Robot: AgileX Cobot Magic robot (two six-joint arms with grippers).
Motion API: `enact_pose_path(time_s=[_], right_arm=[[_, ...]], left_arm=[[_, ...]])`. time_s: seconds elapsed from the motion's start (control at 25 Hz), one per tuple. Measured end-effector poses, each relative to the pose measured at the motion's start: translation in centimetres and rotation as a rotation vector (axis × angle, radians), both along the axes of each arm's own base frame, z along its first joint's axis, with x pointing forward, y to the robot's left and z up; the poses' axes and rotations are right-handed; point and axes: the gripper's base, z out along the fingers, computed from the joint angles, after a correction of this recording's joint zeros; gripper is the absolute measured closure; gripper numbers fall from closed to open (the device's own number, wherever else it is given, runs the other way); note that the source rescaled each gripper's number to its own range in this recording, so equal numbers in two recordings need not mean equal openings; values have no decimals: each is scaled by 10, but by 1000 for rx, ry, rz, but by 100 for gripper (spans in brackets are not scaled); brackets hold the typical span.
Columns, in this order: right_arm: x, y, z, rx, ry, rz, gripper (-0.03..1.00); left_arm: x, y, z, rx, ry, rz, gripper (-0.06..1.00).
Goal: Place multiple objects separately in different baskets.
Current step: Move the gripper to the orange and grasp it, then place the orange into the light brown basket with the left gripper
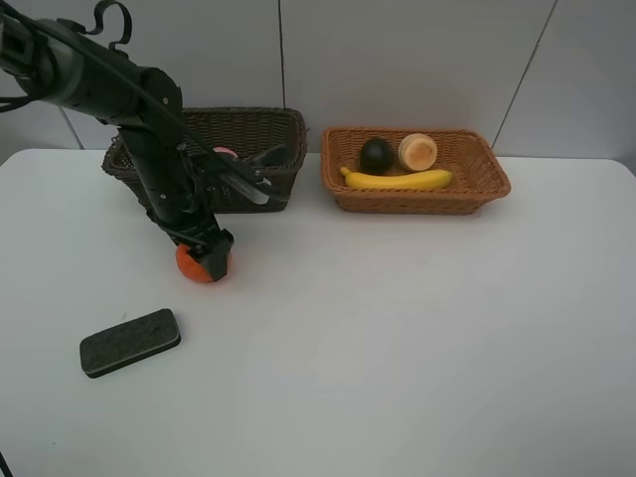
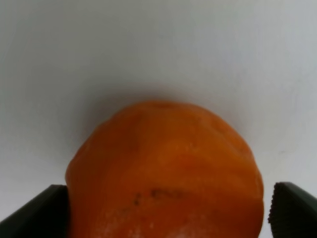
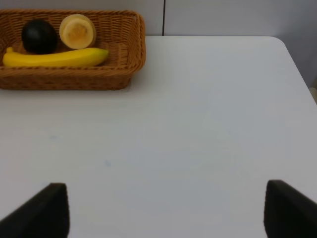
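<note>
Counter [image 1: 417, 328]: white, flat, carrying both baskets and the loose items.
Dark basket [image 1: 253, 124]: deep, dark brown wicker, at the back left of the counter; partly hidden by the left arm; a pink bottle [image 1: 225, 153] peeks out inside, other contents too dark to tell.
Light basket [image 1: 477, 184]: shallow, orange-tan wicker, at the back, just right of the dark basket, a narrow gap between the two.
Banana [image 1: 397, 181]: yellow, lying lengthwise along the front wall of the light basket.
Dark fruit [image 1: 375, 155]: round, near black, in the light basket behind the banana.
Pale fruit [image 1: 417, 151]: round, tan-yellow, flat face up, in the light basket just beside the dark fruit.
Orange fruit [image 1: 199, 263]: round, red-orange, slightly wrinkled, resting on the counter in front of the dark basket.
Eraser [image 1: 130, 342]: dark, rectangular, flat on the counter at front left, well apart from the orange fruit.
Left gripper [image 1: 209, 253]: lowered over the orange fruit; fingers [image 2: 292, 208] on either side of it in the wrist view, one touching, the other with a thin gap; apart, not clamped.
Right gripper [image 3: 163, 210]: out of the high view; fingers spread wide, nothing between them, over bare counter with the light basket ahead.
</note>
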Motion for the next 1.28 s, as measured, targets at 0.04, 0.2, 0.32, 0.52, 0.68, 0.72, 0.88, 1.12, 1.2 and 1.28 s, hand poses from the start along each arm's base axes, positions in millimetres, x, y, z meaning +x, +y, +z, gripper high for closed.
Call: enact_pose_path(time_s=[0.04,0.2,0.32,0.52,0.68,0.72,0.88,1.12,1.2,1.28], right_arm=[[0,0,0,0,0,0,-2],[0,0,0,0,0,0,-2],[0,0,0,0,0,0,-2],[0,0,0,0,0,0,-2],[0,0,0,0,0,0,-2],[0,0,0,0,0,0,-2],[0,0,0,0,0,0,-2],[0,0,0,0,0,0,-2],[0,0,0,0,0,0,-2],[0,0,0,0,0,0,-2]], left_arm=[[0,0,0,0,0,0,26],[0,0,0,-2,1,2,30],[0,0,0,-2,0,-6,30],[2,-1,2,-5,-7,-10,30],[9,-7,20,-26,-22,-9,30],[11,-9,30,-39,-40,-10,30],[19,-23,87,-141,-172,-2,30],[28,-62,170,-316,-412,-51,30],[33,-77,188,-368,-505,-72,30],[40,-91,198,-418,-588,-84,30]])
